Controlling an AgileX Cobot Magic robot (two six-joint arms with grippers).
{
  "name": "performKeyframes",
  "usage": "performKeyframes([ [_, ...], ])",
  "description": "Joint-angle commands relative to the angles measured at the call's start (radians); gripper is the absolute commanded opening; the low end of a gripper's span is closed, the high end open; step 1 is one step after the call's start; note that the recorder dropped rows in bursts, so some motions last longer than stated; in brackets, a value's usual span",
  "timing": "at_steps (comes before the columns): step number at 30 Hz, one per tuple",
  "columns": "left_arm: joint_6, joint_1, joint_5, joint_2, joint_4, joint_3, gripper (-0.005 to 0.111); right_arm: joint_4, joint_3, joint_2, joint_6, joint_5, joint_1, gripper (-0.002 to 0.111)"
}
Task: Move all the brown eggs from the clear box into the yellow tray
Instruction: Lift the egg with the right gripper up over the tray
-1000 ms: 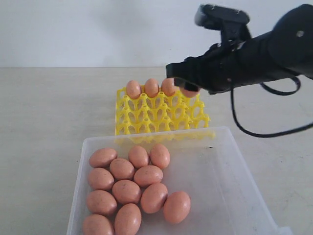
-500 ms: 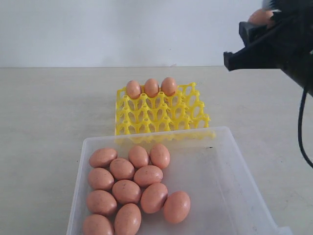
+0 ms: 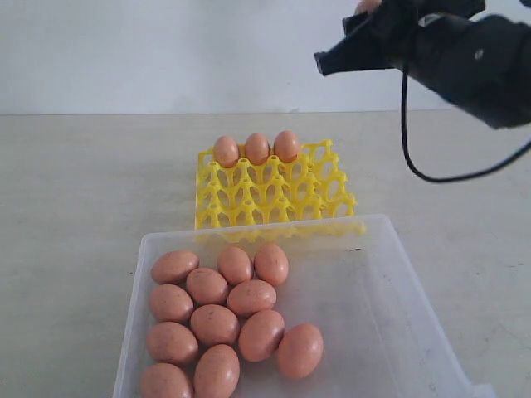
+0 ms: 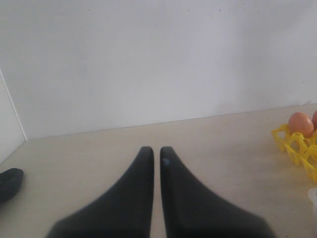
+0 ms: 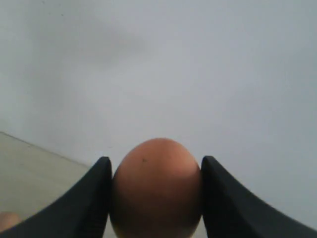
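Pinching egg (image 5: pixel 156 196), lengthwise along right claw (image 5: pixel 156 159), seemingly

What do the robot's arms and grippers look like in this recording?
The left gripper and right gripper have matte black fingers tapering to rounded tips. The right arm is bulky and black, with a thin black cable looping beneath it.

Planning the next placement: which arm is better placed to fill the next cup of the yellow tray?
Right. The right gripper is shut on a brown egg, high up near the yellow tray. The left gripper is shut and empty.
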Motion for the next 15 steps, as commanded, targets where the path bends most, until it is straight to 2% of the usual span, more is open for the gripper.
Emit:
performKeyframes([
  [1,0.003,-0.006,-0.004,-0.003,-0.003,0.004,0.004,-0.086,-0.221,0.091,0.216,0.451,-0.095,0.000],
  [5,0.003,-0.006,-0.002,-0.003,-0.003,0.004,0.004,-0.080,-0.381,0.188,0.171,0.782,-0.181,0.000],
  [8,0.003,-0.006,-0.002,-0.003,-0.003,0.004,0.004,-0.025,-0.418,0.262,-0.004,0.983,-0.242,0.000],
  [9,0.003,-0.006,-0.002,-0.003,-0.003,0.004,0.004,0.021,-0.418,0.274,-0.063,1.002,-0.253,0.000],
  [12,0.003,-0.006,-0.002,-0.003,-0.003,0.004,0.004,0.295,-0.418,0.323,-0.412,1.035,-0.287,0.000],
  [15,0.003,-0.006,-0.004,-0.003,-0.003,0.004,0.004,0.505,-0.418,0.333,-0.633,1.028,-0.305,0.000],
])
